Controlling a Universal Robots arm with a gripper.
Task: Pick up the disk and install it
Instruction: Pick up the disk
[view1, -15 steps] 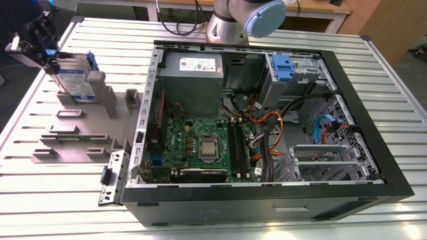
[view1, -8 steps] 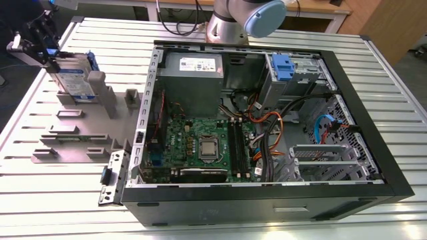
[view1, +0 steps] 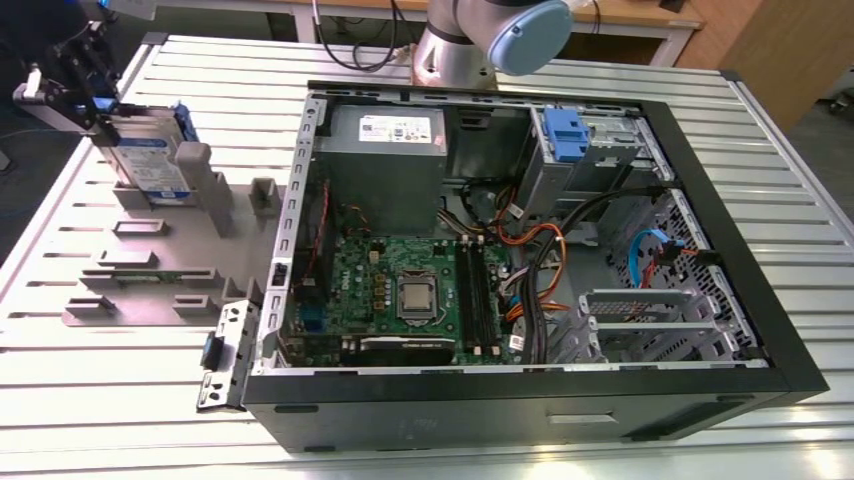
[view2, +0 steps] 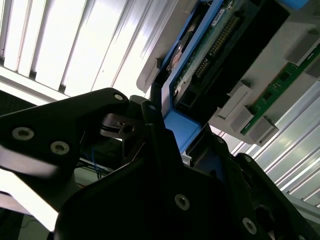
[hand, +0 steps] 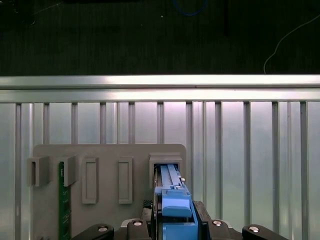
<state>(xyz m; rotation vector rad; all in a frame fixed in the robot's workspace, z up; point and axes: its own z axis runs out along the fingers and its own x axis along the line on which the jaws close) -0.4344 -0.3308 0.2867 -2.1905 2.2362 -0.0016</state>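
The gripper (view1: 83, 95) has its jaws pinching the blue-framed disk (view1: 150, 160). The disk stands upright in a slot of the grey holder (view1: 147, 265) on the table, to the exterior view's left of the open case (view1: 467, 410).

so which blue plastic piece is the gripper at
The blue carrier frame edging the silver hard drive, upright in the grey fixture plate at the exterior view's left, beside the black gripper. The other blue bracket sits inside the computer case.
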